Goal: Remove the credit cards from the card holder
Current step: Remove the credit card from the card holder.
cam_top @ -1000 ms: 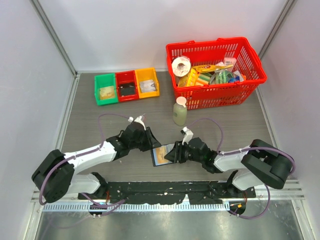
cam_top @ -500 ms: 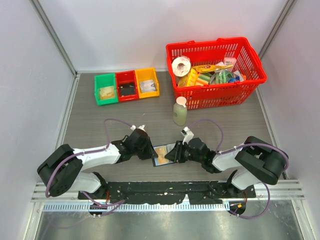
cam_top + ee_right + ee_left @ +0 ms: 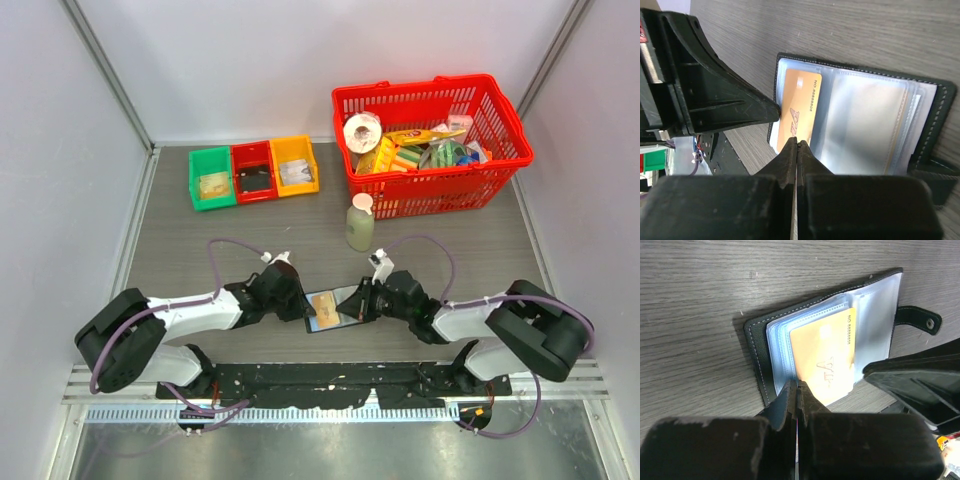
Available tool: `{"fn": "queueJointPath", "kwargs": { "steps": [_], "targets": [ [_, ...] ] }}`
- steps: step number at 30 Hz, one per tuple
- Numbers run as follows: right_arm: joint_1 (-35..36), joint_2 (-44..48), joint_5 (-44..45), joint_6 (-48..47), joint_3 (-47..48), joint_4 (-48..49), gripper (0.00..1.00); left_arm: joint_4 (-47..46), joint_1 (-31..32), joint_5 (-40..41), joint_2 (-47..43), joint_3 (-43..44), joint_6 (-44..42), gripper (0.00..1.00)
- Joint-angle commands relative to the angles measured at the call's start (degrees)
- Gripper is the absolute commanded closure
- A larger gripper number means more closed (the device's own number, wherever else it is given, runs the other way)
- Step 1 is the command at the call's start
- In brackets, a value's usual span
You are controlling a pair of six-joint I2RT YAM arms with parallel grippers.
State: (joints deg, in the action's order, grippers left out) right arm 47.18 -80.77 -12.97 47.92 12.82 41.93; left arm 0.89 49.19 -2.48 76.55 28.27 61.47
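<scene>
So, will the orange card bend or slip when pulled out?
The orange card looks thin and flat, so it is probably stiff, flexing only slightly. The glossy clear sleeves may let it slide easily. The card holder looks small and light, so it may drag along.
</scene>
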Motion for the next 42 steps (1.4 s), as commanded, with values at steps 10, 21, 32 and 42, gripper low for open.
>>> {"fn": "queueJointPath", "kwargs": {
  "steps": [10, 21, 32, 42],
  "targets": [
    [-3.8, -0.6, -8.4, -4.2, 3.4, -2.8, 0.90, 2.1, 0.6, 2.0, 1.8, -0.6, -0.5, 1.00],
    [-3.8, -7.0, -11.2, -0.9, 3.7, 6.3, 0.83, 2.1, 0.6, 2.0, 1.6, -1.2, -0.3, 1.00],
    [-8.8, -3.9, -14.0, -3.3, 0.8, 3.3, 0.99, 2.5, 0.6, 2.0, 2.6, -1.6, 0.1, 1.00],
    [-10.0, -5.0, -17.3, -5.3, 3.2, -1.4, 0.99, 1.1, 0.6, 0.6, 0.3, -1.0, -0.7, 0.89]
  ]
}}
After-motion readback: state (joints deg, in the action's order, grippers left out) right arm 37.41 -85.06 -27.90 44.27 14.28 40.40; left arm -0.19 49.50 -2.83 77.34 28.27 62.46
